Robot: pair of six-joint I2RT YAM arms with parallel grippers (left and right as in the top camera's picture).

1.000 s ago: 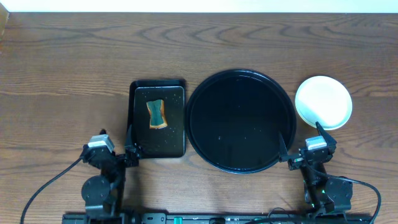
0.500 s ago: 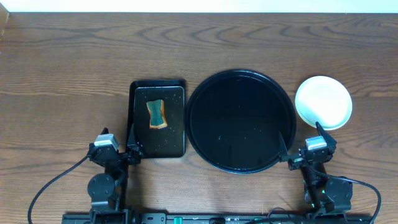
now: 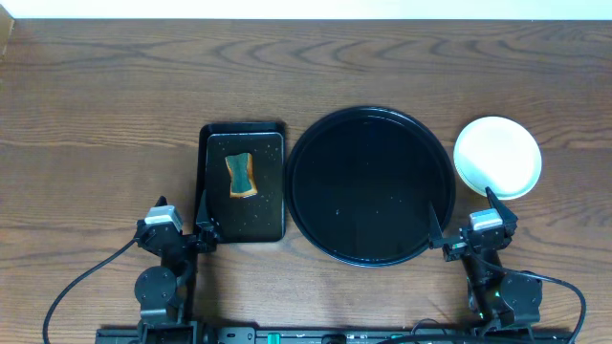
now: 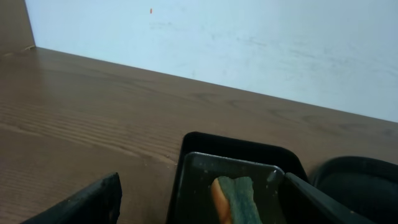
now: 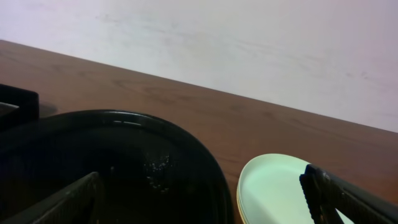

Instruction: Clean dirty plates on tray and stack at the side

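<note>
The plates (image 3: 497, 157) sit in one stack on the table right of the large round black tray (image 3: 371, 185). The top plate is pale mint-green; a yellow rim shows beneath it in the right wrist view (image 5: 273, 190). No plates lie on the round tray, which also shows in the right wrist view (image 5: 124, 162). My left gripper (image 3: 201, 225) is open and empty at the near edge of the small rectangular tray. My right gripper (image 3: 464, 222) is open and empty, near the table's front, between the round tray and the stack.
A small rectangular black tray (image 3: 245, 182) left of the round tray holds a green and orange sponge (image 3: 240, 176), also seen in the left wrist view (image 4: 236, 198). Bare wooden table lies to the left and at the back.
The left arm shifted slightly to the right early on. Since then nothing has moved.
</note>
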